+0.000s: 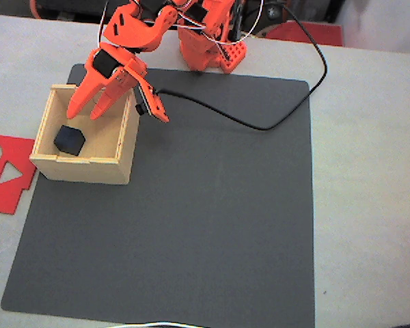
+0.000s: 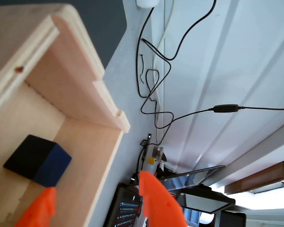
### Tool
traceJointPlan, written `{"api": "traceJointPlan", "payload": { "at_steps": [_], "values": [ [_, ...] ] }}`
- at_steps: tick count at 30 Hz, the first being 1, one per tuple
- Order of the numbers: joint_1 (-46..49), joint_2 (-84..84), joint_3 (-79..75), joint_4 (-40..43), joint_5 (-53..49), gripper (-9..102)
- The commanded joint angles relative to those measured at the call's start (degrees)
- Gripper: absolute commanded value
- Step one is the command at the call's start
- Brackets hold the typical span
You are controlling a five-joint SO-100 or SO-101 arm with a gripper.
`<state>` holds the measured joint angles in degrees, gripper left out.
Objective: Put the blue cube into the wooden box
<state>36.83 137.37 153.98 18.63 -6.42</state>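
Note:
The blue cube [image 1: 69,140] lies on the floor of the wooden box [image 1: 124,140] at the left of the dark mat in the fixed view. My orange gripper [image 1: 85,109] hangs above the box's far part with its fingers spread and nothing between them. In the wrist view the blue cube [image 2: 38,161] rests inside the wooden box [image 2: 80,90], free of the two orange fingertips [image 2: 158,198] at the bottom edge, which stand apart.
A flat red cut-out sheet [image 1: 3,174] lies left of the box, off the mat. The dark mat [image 1: 212,225] covers most of the table. A black cable [image 1: 273,123] runs from the arm base [image 1: 208,44] across the mat's far right.

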Motion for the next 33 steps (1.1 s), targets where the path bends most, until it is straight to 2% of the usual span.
{"api": "traceJointPlan", "payload": {
  "at_steps": [1,6,13,17,22,25,33],
  "values": [
    [-1.2,4.1,-0.4,-0.4,0.1,3],
    [-5.1,16.3,-1.1,-0.2,1.4,0],
    [-14.6,46.8,-3.1,0.9,1.0,0],
    [-17.2,54.0,-11.3,12.0,1.9,0],
    [-14.2,54.0,-20.7,21.5,2.8,0],
    [-14.4,54.0,-29.5,32.3,6.1,0],
    [-14.7,54.0,-44.2,53.9,8.7,0]
  ]
}}
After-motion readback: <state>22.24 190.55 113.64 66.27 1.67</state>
